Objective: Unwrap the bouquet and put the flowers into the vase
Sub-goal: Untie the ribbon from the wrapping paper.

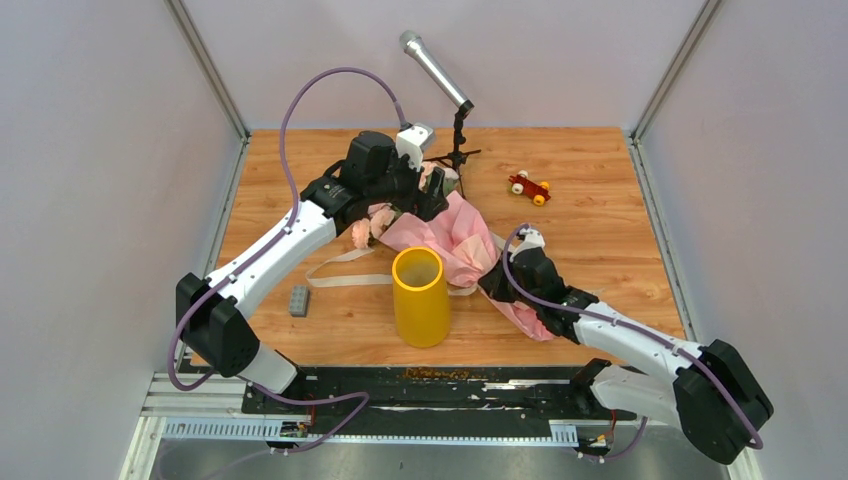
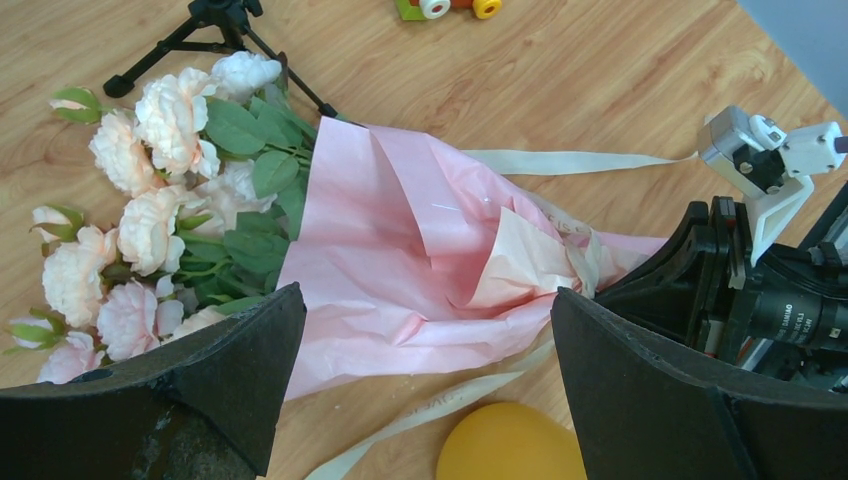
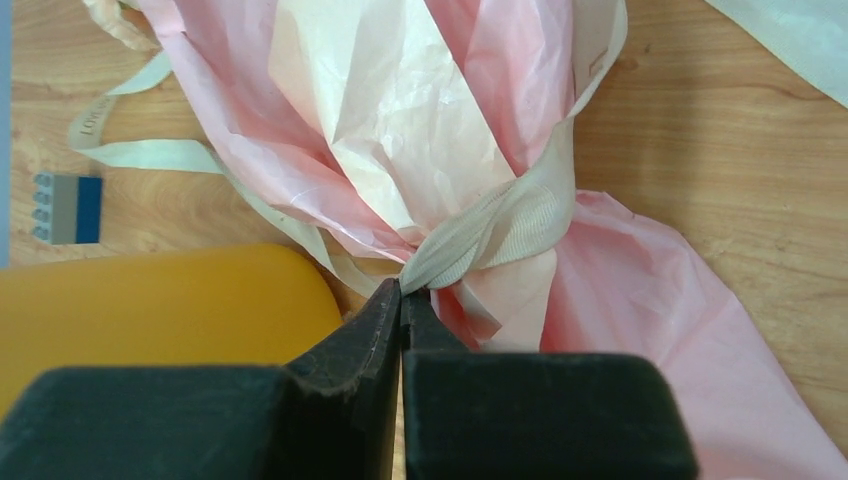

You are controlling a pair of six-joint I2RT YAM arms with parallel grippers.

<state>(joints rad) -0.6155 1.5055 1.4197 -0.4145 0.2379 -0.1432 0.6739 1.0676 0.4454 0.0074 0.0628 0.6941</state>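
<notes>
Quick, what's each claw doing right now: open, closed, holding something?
Left gripper: open, holding nothing, over the bouquet.
Right gripper: shut, pinching the ribbon.

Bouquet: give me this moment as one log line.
bouquet: wrapped, on table | ribbon: pinched by right gripper, shut | left gripper: open over bouquet | vase: upright, empty
</notes>
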